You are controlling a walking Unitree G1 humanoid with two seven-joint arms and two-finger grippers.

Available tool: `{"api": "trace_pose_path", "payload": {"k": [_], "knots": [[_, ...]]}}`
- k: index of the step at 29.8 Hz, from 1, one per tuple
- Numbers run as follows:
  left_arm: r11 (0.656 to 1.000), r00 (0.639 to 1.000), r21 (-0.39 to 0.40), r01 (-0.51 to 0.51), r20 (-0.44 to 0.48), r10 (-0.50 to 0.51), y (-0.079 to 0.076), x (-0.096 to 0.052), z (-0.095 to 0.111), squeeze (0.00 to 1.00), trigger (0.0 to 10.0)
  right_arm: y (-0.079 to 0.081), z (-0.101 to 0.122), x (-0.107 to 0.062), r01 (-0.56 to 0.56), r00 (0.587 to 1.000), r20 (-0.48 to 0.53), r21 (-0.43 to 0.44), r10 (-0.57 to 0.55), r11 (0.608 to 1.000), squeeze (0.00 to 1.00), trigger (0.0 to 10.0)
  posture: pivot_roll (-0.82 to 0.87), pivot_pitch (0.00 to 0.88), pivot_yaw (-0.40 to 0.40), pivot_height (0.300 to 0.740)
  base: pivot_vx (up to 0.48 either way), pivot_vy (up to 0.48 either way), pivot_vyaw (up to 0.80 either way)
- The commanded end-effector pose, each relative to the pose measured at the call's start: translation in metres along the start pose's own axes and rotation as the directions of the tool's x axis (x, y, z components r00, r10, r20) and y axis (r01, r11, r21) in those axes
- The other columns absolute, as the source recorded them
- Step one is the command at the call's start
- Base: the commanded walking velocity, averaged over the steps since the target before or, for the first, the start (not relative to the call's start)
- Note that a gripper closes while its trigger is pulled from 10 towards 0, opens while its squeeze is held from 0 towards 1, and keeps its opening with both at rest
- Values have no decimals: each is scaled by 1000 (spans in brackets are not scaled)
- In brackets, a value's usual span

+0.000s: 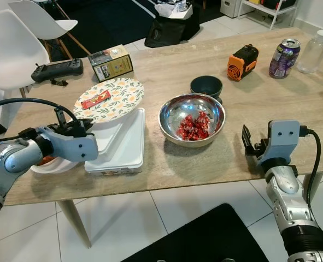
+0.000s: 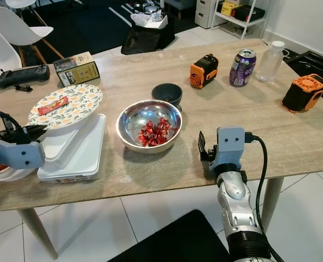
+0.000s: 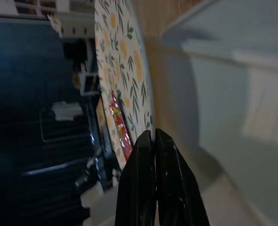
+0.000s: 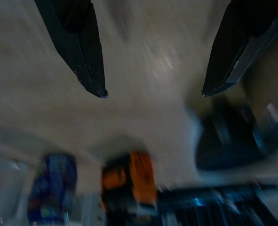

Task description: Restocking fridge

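At the frame's left, the left gripper (image 1: 83,126) pinches its fingers tight on the near rim of the tilted floral plate (image 1: 115,96), which leans over a white tray (image 1: 129,147); the right gripper (image 1: 246,140), spread wide and empty, hovers lower right

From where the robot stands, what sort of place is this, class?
Probably a home dining area: a wooden table holding a floral plate and a steel bowl of red wrapped sweets, with white chairs alongside.
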State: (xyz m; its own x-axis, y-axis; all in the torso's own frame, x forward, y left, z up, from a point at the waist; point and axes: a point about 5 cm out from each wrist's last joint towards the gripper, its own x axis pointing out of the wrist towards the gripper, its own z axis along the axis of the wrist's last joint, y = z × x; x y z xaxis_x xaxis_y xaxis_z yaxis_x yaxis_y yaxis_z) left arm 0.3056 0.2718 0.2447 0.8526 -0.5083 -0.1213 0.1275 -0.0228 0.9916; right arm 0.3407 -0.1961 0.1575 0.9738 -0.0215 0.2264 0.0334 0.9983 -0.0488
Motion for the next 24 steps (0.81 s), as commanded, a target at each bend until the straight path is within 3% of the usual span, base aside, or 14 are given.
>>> {"api": "trace_pose_path", "payload": {"k": [1, 4, 9, 11, 14, 15, 20, 24], "knots": [[997, 998, 70, -22, 65, 17, 11, 1, 11, 0, 10000, 3, 9, 4, -10, 1000, 30, 45, 9, 999, 0, 10000, 88, 188, 70, 737, 0, 0, 0], [985, 987, 172, -34, 163, 6, 28, 6, 28, 0, 10000, 4, 34, 15, -45, 995, 100, 147, 30, 988, 0, 10000, 91, 183, 69, 737, 0, 0, 0], [971, 978, 222, -83, 205, 37, 39, 14, 36, 0, 10000, 9, 52, 20, -117, 987, 136, 238, 86, 964, 0, 10000, 86, 176, 69, 737, 0, 0, 0], [969, 974, 229, -92, 221, 40, 42, 16, 38, 0, 10000, 12, 59, 21, -159, 981, 151, 288, 119, 944, 0, 10000, 86, 176, 69, 737, 0, 0, 0], [963, 965, 251, -98, 262, 29, 44, 23, 46, 0, 10000, 24, 86, 22, -307, 945, 224, 363, 237, 880, 0, 10000, 75, 165, 65, 737, 0, 0, 0], [963, 965, 251, -98, 262, 29, 44, 23, 46, 0, 10000, 24, 86, 22, -307, 945, 224, 363, 237, 880, 0, 10000, 75, 165, 65, 737, 0, 0, 0], [963, 953, 245, -110, 301, 33, 45, 32, 53, 0, 10000, 37, 128, 21, -497, 859, 357, 407, 367, 767, 0, 10000, 65, 159, 65, 737, 0, 0, 0], [962, 947, 239, -131, 316, 50, 47, 33, 56, 0, 10000, 33, 137, 19, -519, 844, 382, 399, 377, 756, 0, 10000, 60, 158, 62, 737, 0, 0, 0]]}}
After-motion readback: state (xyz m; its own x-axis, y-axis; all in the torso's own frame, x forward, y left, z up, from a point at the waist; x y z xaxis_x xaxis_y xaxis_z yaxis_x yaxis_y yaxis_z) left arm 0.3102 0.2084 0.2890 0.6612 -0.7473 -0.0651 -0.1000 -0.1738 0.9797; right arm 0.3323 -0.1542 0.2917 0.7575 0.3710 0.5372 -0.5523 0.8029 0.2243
